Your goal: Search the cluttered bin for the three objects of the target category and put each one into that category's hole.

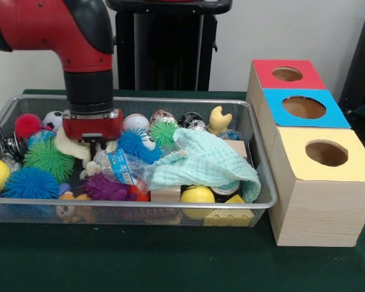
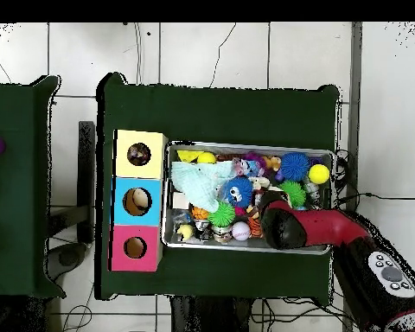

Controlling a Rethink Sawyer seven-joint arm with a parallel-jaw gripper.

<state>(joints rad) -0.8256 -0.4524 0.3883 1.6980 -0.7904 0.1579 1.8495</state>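
**Probing the left of the bin**

Reaching down into the bin [image 1: 255, 201], the pincer [image 1: 92, 141] sits among the toys; it is shut or closing. No target category shows. Spiky balls [image 1: 47, 159] crowd the left, a cloth [image 1: 204, 163] covers the middle, and the holed boxes [image 1: 319, 176] stand right. Risk: the cloth or a bottle [image 1: 118, 167] may snag and lift too.
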